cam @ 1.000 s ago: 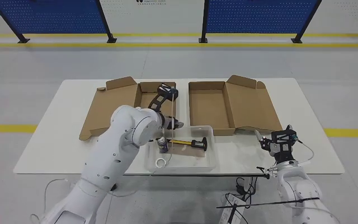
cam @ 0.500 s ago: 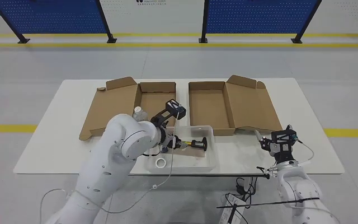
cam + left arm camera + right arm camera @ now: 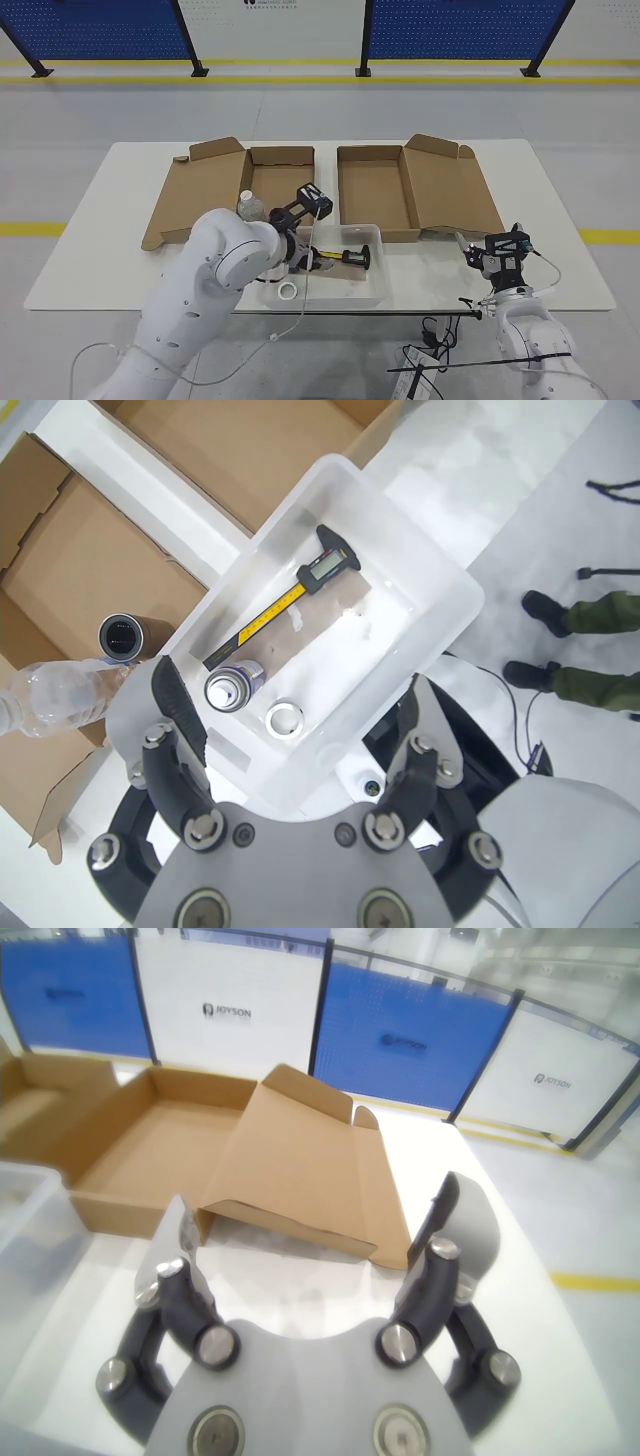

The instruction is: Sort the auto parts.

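Note:
A clear plastic bin (image 3: 378, 290) at the table's front middle holds a yellow and black caliper (image 3: 300, 600), a small spray can (image 3: 230, 692) and a metal ring (image 3: 285, 720). My left gripper (image 3: 292, 695) hangs open above the bin's near end, over the can and ring, holding nothing. In the top view the caliper (image 3: 345, 256) and ring (image 3: 288, 290) show beside the left gripper (image 3: 298, 252). The left cardboard box (image 3: 270, 175) holds a plastic bottle (image 3: 247, 205) and a dark tube (image 3: 120, 637). My right gripper (image 3: 315, 1198) is open and empty near the table's front right (image 3: 497, 250).
The right cardboard box (image 3: 375, 190) lies open with its lid flap spread toward the right gripper. The left box's flap spreads to the table's left. Bare white tabletop (image 3: 570, 210) lies at the far right. Cables hang off the front edge.
My left wrist has swung from over the left box back to above the bin. The plastic bottle now shows in the left box. The right arm has not moved.

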{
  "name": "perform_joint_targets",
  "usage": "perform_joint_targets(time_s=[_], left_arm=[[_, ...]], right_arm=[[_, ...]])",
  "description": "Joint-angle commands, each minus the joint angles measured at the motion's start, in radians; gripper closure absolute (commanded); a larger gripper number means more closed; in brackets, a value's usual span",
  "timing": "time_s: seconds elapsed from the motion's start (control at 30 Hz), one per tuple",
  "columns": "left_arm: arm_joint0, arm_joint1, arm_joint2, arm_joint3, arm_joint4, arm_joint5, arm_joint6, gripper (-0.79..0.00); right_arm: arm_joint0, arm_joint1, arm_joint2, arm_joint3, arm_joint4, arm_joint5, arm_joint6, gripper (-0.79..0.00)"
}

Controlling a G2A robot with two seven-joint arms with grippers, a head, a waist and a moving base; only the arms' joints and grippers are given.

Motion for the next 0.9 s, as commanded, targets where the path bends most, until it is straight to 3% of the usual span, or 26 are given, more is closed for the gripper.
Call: perform_joint_targets(time_s=[0.0,0.13,0.37,0.43,0.47,0.5,0.53,0.87], left_arm=[[0.003,0.005,0.002,-0.008,-0.003,-0.045,-0.028,-0.785],[0.004,0.013,0.023,-0.012,-0.005,-0.117,-0.071,-0.785],[-0.019,0.028,0.061,0.013,-0.011,-0.117,-0.071,-0.785],[-0.025,0.031,0.064,0.017,-0.017,-0.117,-0.071,-0.671],[-0.028,0.032,0.068,0.021,-0.02,-0.119,-0.07,-0.529],[-0.031,0.034,0.072,0.025,-0.022,-0.121,-0.068,-0.489],[-0.033,0.036,0.075,0.03,-0.025,-0.121,-0.067,-0.369],[-0.039,0.055,0.097,0.049,-0.054,-0.117,-0.071,-0.351]], right_arm=[[0.0,0.0,0.0,0.0,0.0,0.0,0.0,-0.785],[0.0,0.0,0.0,0.0,0.0,0.0,0.0,-0.785],[0.0,0.0,0.0,0.0,0.0,0.0,0.0,-0.785],[0.0,0.0,0.0,0.0,0.0,0.0,0.0,-0.785],[0.0,0.0,0.0,0.0,0.0,0.0,0.0,-0.785],[0.0,0.0,0.0,0.0,0.0,0.0,0.0,-0.785],[0.0,0.0,0.0,0.0,0.0,0.0,0.0,-0.785],[0.0,0.0,0.0,0.0,0.0,0.0,0.0,-0.785]])
